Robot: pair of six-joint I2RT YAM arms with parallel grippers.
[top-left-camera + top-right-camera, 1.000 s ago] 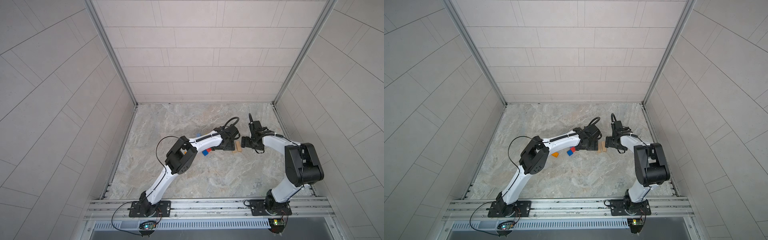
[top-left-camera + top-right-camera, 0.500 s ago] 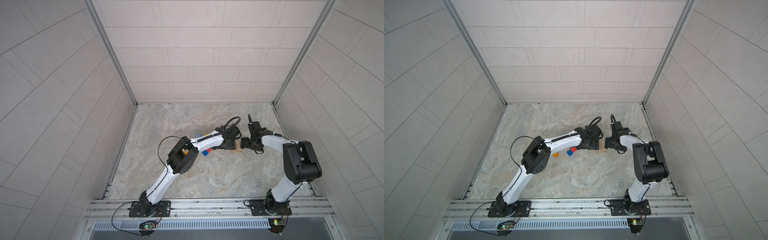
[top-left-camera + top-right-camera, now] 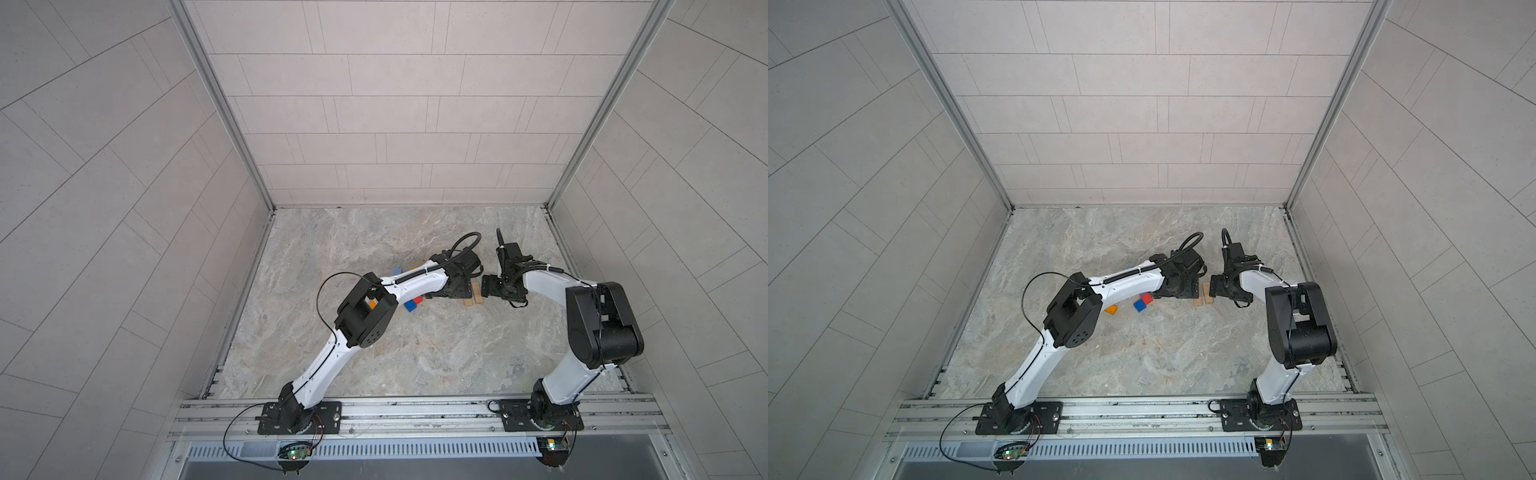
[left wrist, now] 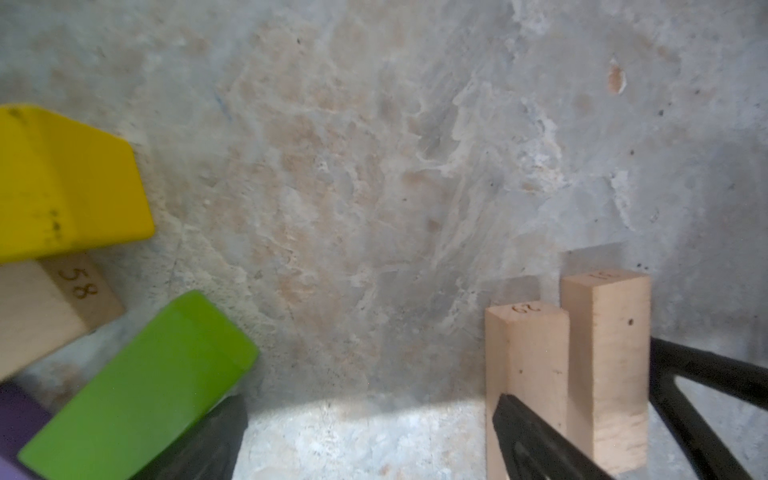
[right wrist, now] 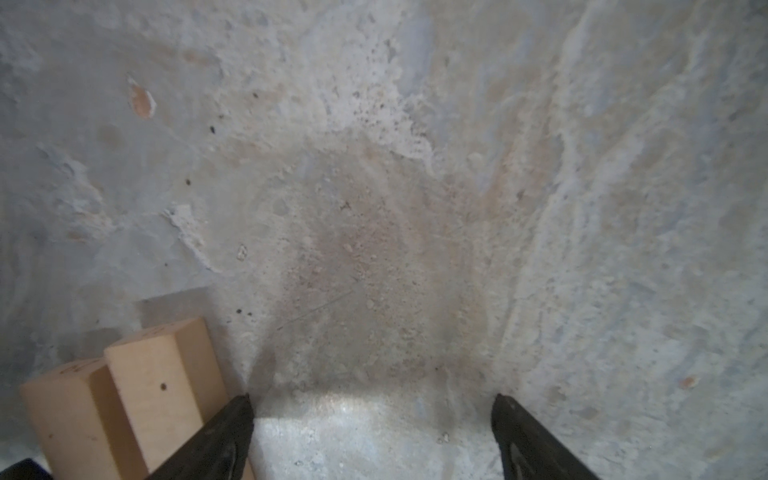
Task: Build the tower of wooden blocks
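Since a moment ago the right tool (image 5: 372, 401) has slid a bit closer to the two tan blocks (image 4: 602, 353). The left tool (image 4: 368, 405) has hardly moved. Both tools are spread wide and hold nothing; only bare table (image 5: 374, 187) shows between their fingers.

The two tan blocks lie side by side, not quite touching, in the gap between the two tools. One of the left tool's fingers (image 4: 536, 440) is close against one block. One of the right tool's fingers (image 5: 216, 436) is close against the other.

By the left tool's other finger is a green block (image 4: 137, 386). Past it are a purple block (image 4: 14, 415), a third tan block (image 4: 37, 324) and a yellow block (image 4: 62, 183). Back under the left arm sit a red cube (image 3: 1146, 297) and a blue cube (image 3: 1139, 306), touching, with an orange block (image 3: 1111, 309) farther back.

I think the tools are pushing the tan pair together as the tower's bottom; no tower stands yet. Next, the right tool should push on left to close up the pair, while the left tool stays put. Then one should grab another block and lay it on top.

The third tan block says "58". One block of the pair shows what looks like "29" upside down; the other number is too blurry.
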